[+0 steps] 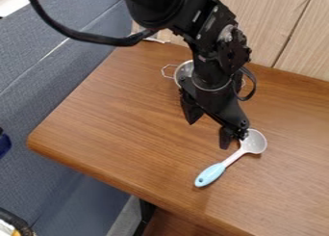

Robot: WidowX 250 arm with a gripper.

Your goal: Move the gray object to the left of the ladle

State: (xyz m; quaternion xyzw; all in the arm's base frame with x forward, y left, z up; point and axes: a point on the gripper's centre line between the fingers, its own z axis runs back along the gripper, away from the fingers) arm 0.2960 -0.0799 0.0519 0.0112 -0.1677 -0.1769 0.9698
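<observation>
Gray pot (183,71), likely target, sits toward table's (116,119) far edge, partly behind arm (215,52). Gripper (208,129) fingers apart, one beside ladle (210,174) bowl; spread presumably readies grasp. Pot probably needs bringing nearer, left of ladle.

one robot arm (215,37), one two-finger gripper (208,130), one ladle (254,142) at right, one metal pot (183,72) at far side, one wooden table (128,124), one padded seat (51,81) at left
</observation>
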